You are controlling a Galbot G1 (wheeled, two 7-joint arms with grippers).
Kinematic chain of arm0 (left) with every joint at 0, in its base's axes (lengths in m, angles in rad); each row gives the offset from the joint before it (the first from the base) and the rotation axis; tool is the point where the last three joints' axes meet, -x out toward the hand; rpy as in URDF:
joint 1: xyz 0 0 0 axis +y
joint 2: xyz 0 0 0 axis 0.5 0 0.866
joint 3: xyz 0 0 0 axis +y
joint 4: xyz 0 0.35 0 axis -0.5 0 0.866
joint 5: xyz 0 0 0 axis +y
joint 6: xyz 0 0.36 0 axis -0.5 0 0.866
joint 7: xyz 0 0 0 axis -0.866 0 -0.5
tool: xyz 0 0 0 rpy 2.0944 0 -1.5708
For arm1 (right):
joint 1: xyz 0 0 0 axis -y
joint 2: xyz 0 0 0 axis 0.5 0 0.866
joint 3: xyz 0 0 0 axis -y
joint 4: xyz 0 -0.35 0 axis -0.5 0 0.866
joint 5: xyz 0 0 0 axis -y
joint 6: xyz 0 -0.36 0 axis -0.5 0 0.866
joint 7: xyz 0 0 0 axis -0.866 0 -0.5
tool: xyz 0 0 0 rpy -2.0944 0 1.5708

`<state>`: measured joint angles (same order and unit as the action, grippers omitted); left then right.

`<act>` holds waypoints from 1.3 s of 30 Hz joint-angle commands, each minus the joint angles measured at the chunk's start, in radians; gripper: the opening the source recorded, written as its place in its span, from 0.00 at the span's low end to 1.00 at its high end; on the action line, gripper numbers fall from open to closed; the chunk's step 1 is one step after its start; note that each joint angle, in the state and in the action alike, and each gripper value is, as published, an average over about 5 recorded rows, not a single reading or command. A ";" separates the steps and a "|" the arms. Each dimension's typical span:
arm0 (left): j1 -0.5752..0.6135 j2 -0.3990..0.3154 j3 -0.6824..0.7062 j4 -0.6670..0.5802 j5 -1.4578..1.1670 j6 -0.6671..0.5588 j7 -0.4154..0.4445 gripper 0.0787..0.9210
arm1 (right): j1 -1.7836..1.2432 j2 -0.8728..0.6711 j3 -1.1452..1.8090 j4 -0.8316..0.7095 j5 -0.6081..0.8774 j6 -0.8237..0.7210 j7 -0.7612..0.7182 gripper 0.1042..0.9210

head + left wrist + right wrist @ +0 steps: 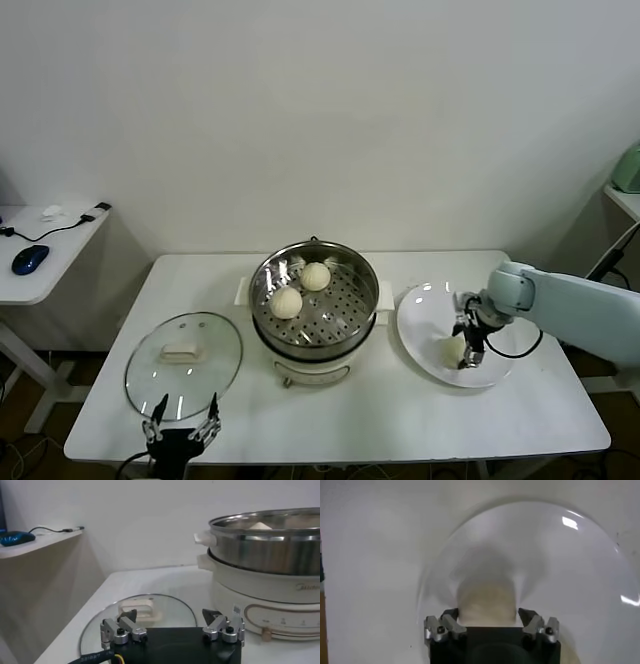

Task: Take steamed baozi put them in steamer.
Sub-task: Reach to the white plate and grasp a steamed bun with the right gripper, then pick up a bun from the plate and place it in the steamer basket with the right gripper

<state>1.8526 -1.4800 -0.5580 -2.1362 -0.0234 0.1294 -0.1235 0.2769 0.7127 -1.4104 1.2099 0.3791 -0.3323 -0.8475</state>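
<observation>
The steamer (262,278), a shiny steel pot with a perforated tray on a cream base, stands mid-table and holds two cream-white baozi (315,276) (287,302). It also shows in the left wrist view (270,550), with a baozi top (260,526) just above its rim. A third baozi (450,350) lies on the white plate (425,305) to the right. My right gripper (468,345) is down on the plate, open, its fingers either side of that baozi (487,602). My left gripper (182,432) is open and empty at the table's front edge.
The glass lid with a white knob (183,362) lies flat left of the steamer, just beyond my left gripper (170,617). A side table with a blue mouse (30,258) stands far left. A shelf with a green object (628,168) is far right.
</observation>
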 commanded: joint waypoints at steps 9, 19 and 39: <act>0.004 0.000 0.005 -0.010 0.008 0.004 0.000 0.88 | 0.392 0.056 -0.172 0.036 0.027 0.104 -0.135 0.71; 0.003 0.019 0.010 -0.027 0.002 0.011 0.003 0.88 | 0.785 0.421 -0.207 0.040 0.207 0.526 -0.321 0.71; -0.012 0.008 0.001 -0.023 -0.001 0.021 0.007 0.88 | 0.376 0.646 -0.123 0.149 -0.257 0.818 -0.193 0.70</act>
<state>1.8434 -1.4743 -0.5586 -2.1573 -0.0245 0.1479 -0.1166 0.7647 1.2731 -1.5424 1.3460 0.2602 0.3708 -1.0762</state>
